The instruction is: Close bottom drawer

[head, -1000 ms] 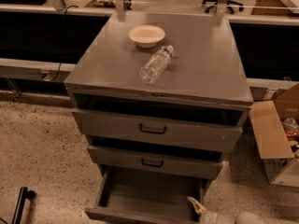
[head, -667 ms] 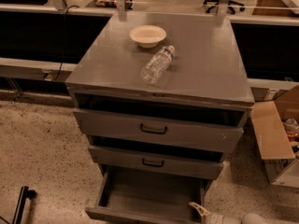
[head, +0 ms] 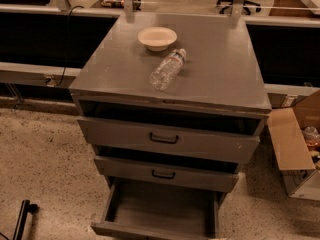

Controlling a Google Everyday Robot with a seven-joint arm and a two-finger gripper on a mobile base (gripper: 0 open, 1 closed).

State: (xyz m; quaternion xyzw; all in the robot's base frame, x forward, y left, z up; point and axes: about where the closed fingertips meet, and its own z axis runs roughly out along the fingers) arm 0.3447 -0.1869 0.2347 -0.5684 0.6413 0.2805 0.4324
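The grey metal cabinet [head: 210,79] stands in the middle of the camera view with three drawers. The bottom drawer [head: 160,206] is pulled far out towards me, its plain grey inside showing. Its front panel [head: 145,232] lies at the lower edge of the picture, and its handle is out of view. The mid-sized drawer front [head: 165,173] and the tallest drawer front [head: 165,139] above it each stand slightly out, with a dark gap over each. My gripper is not in view.
A cream bowl [head: 157,37] and a clear plastic bottle [head: 167,69] lying on its side rest on the cabinet top. An open cardboard box [head: 295,149] stands on the floor at the right. A black bar [head: 22,219] is at the lower left. Speckled floor surrounds the cabinet.
The pale gripper tip, seen earlier at the bottom drawer's front right corner, has dropped out of the picture. The drawers have not moved.
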